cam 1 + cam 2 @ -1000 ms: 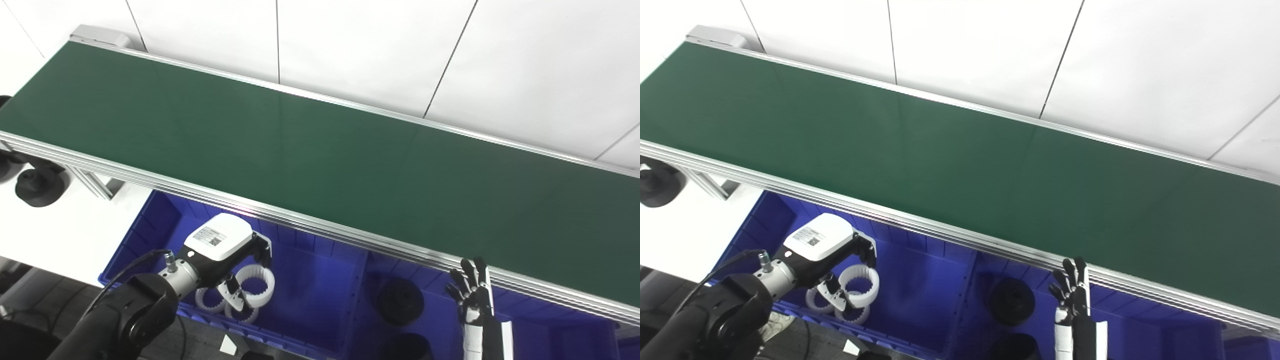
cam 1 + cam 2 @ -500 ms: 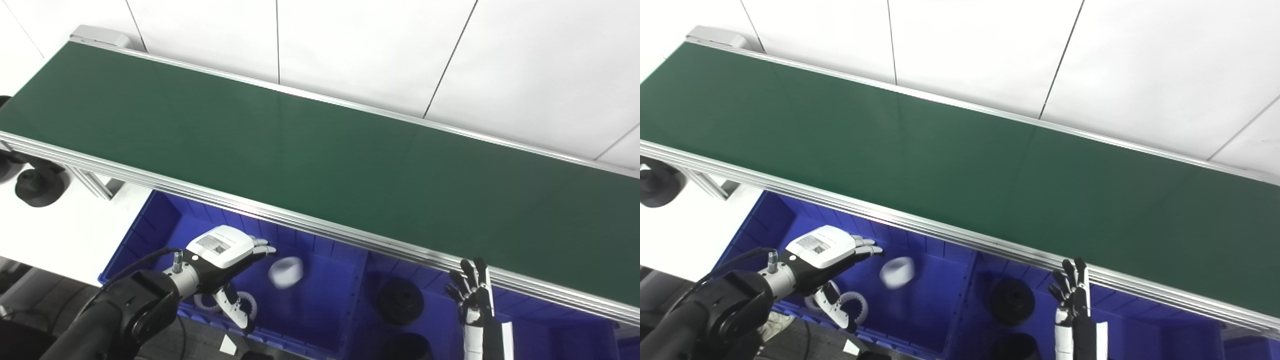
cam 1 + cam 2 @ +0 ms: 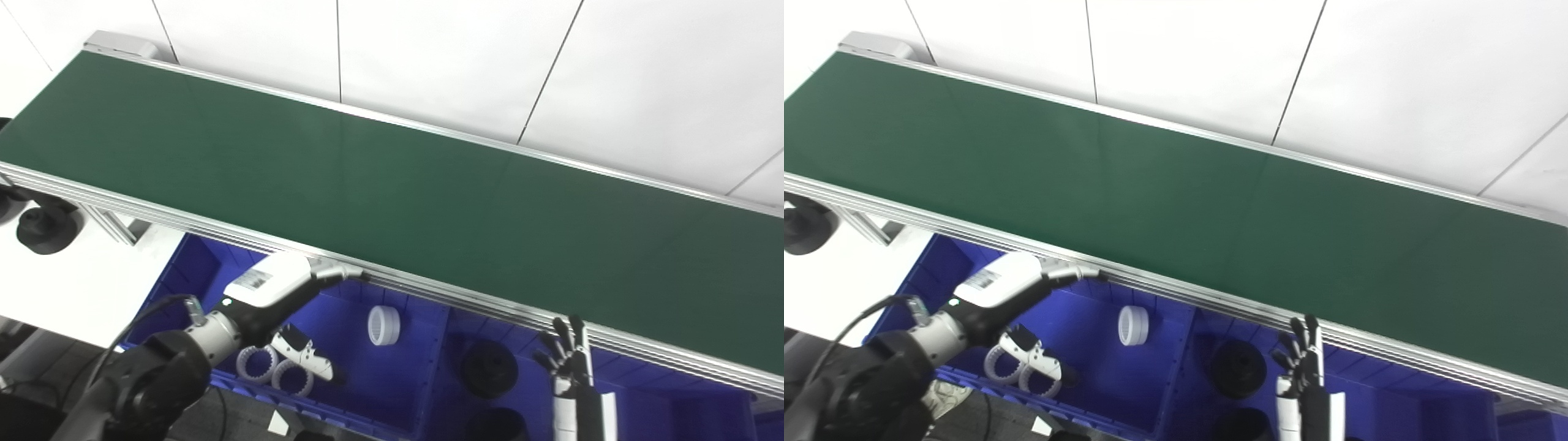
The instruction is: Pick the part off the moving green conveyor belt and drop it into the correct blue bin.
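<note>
Two white rings half-hidden behind left robot hand.

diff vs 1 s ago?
The left hand let go of the white ring, which now lies apart in the left blue bin; the hand opened and rose toward the conveyor belt edge. The right hand shifted slightly left; the black parts and two other rings stayed put.
</note>
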